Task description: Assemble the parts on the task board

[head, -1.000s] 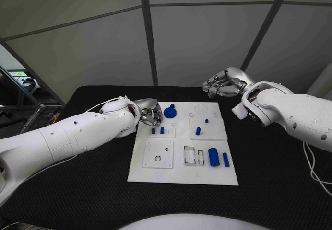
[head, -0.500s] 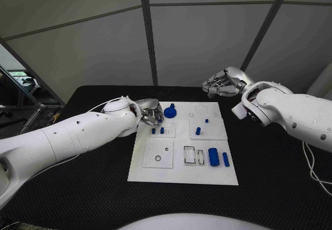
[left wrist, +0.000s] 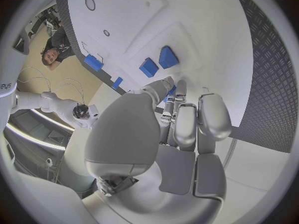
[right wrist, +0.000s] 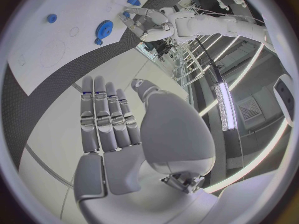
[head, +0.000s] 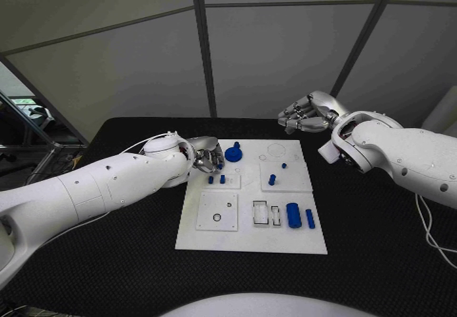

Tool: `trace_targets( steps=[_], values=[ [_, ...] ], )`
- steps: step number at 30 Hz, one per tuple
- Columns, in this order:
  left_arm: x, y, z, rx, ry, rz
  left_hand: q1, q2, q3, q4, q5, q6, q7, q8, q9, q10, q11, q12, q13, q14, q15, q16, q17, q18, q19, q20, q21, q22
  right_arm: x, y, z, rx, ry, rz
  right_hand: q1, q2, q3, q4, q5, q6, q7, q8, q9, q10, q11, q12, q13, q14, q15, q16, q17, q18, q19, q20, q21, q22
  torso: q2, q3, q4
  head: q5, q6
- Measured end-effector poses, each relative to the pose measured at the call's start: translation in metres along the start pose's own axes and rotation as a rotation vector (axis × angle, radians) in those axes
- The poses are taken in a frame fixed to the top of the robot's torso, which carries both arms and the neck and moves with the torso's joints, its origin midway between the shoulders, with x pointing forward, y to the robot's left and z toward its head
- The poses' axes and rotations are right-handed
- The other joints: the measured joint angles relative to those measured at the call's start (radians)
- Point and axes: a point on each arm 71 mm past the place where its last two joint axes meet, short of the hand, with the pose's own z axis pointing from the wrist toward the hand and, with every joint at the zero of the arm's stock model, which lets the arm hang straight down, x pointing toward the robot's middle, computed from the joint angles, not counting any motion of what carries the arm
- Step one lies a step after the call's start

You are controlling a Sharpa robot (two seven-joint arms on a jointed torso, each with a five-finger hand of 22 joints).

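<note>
The white task board (head: 249, 232) lies mid-table. On it a blue gear (head: 233, 155) stands at the far left, with two short pegs (head: 216, 179) just nearer. Further pegs (head: 273, 179) stand mid-board, and a blue cylinder (head: 293, 216) and a thin bar (head: 310, 218) lie at the near right. My left hand (head: 204, 158) hovers at the board's far left edge beside the gear, its fingers closed around a small blue peg. In the left wrist view its fingers (left wrist: 187, 119) reach towards the two pegs (left wrist: 159, 62). My right hand (head: 305, 115) hangs empty beyond the board's far right corner, its fingers (right wrist: 102, 117) straight.
The black table (head: 114, 264) surrounds the board. Grey wall panels (head: 276, 59) rise just behind the far edge, close to my right hand. Recessed white squares and slots (head: 218, 212) mark the board's near half.
</note>
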Motion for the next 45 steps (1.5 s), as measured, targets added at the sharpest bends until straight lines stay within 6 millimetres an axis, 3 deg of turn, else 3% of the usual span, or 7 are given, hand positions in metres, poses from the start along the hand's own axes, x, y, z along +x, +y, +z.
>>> trace_targets(
  steps=[11,22,25,30,36,41,45],
  values=[
    [0.001,0.003,-0.001,-0.01,0.007,-0.002,-0.011,-0.011,-0.003,-0.003,0.0,-0.116,-0.012,-0.082,-0.044,0.0,0.0,-0.02,0.009,0.0,0.0,0.0,-0.008,0.0,0.0,0.0,0.0,0.004,-0.001,-0.001,0.0,0.003,0.001,-0.002,0.0,0.0,0.0,0.0,0.0,-0.004,0.004,0.0,0.0,0.0,0.0,0.0,0.0,0.0,0.0,0.0,-0.001,0.0,0.0,0.0,0.0,-0.001,0.0,-0.0004,0.0005,-0.001,0.0],
    [0.0,0.007,-0.002,-0.019,0.002,-0.007,-0.011,-0.011,-0.009,-0.003,0.0,-0.133,-0.013,-0.087,-0.054,0.0,0.0,-0.024,0.012,0.004,-0.004,0.004,-0.01,0.0,0.0,0.0,0.0,0.005,-0.001,-0.002,-0.001,0.009,0.011,-0.028,0.015,0.003,0.001,-0.017,0.0,-0.004,0.004,0.0,0.0,-0.011,0.003,0.0,0.0,-0.006,-0.001,0.0,-0.002,0.0,0.007,0.002,-0.007,-0.004,-0.001,-0.0006,0.0007,-0.002,0.002],
    [-0.003,0.011,-0.004,-0.025,-0.005,-0.013,-0.015,-0.015,-0.017,0.0,0.0,-0.138,-0.009,-0.087,-0.057,0.0,0.0,-0.029,0.013,0.004,-0.004,0.004,-0.016,0.0,0.0,0.0,0.0,0.004,-0.002,-0.004,-0.001,0.014,0.022,-0.059,0.058,0.001,0.012,-0.053,-0.013,-0.001,0.001,0.002,0.003,-0.013,0.002,0.0,0.0,0.058,-0.02,0.032,0.012,0.0,0.054,-0.018,0.02,0.01,-0.001,-0.0011,0.0007,-0.004,0.004],
    [-0.013,0.017,-0.01,-0.032,-0.032,-0.039,-0.032,-0.019,-0.037,0.011,0.0,-0.135,-0.006,-0.087,-0.057,-0.005,0.005,-0.035,0.014,0.004,-0.004,0.004,-0.028,0.0,-0.004,-0.004,-0.009,0.0,-0.002,-0.009,-0.004,0.022,0.054,-0.166,0.08,-0.003,0.009,-0.095,-0.039,0.024,-0.024,0.013,0.004,0.004,-0.023,0.0,0.0,0.181,-0.059,0.102,0.058,0.0,0.133,-0.064,0.114,0.069,-0.001,-0.0014,0.0007,-0.008,0.007],
    [-0.025,0.028,-0.021,-0.031,-0.081,-0.099,-0.027,-0.014,-0.037,0.012,0.0,-0.087,0.009,-0.063,-0.055,-0.006,0.006,-0.035,0.021,-0.001,0.001,0.0,-0.037,0.0,-0.004,-0.003,-0.016,-0.002,0.001,-0.017,-0.009,0.029,0.095,-0.32,0.089,-0.004,0.013,-0.113,-0.053,0.05,-0.043,0.013,0.004,0.019,-0.04,0.005,0.0,0.206,-0.078,0.179,0.123,0.0,0.156,-0.087,0.216,0.146,-0.002,-0.0015,0.0007,-0.017,0.014],
    [-0.036,0.043,-0.035,-0.006,-0.148,-0.214,-0.014,0.0,-0.019,-0.006,0.0,-0.033,0.016,-0.038,-0.051,0.001,0.013,-0.019,0.033,-0.046,0.006,-0.056,-0.136,0.0,-0.044,0.003,-0.108,-0.064,0.008,-0.025,-0.014,0.031,0.127,-0.449,0.089,-0.004,0.022,-0.127,-0.056,0.065,-0.049,0.013,0.002,0.019,-0.046,0.005,0.0,0.207,-0.086,0.288,0.206,0.0,0.146,-0.097,0.314,0.227,-0.002,-0.0015,0.0007,-0.036,0.022],
    [-0.043,0.05,-0.044,0.027,-0.196,-0.335,-0.003,0.01,0.002,-0.015,0.0,-0.001,0.031,-0.028,-0.053,-0.02,0.028,-0.003,0.044,-0.16,0.02,-0.202,-0.376,0.0,-0.146,0.015,-0.336,-0.221,0.017,-0.03,-0.019,0.025,0.152,-0.549,0.088,-0.004,0.035,-0.131,-0.064,0.072,-0.049,0.012,0.001,0.02,-0.052,0.005,0.0,0.204,-0.09,0.373,0.262,0.0,0.144,-0.1,0.405,0.314,-0.002,-0.0012,0.0007,-0.049,0.026]
  ],
)
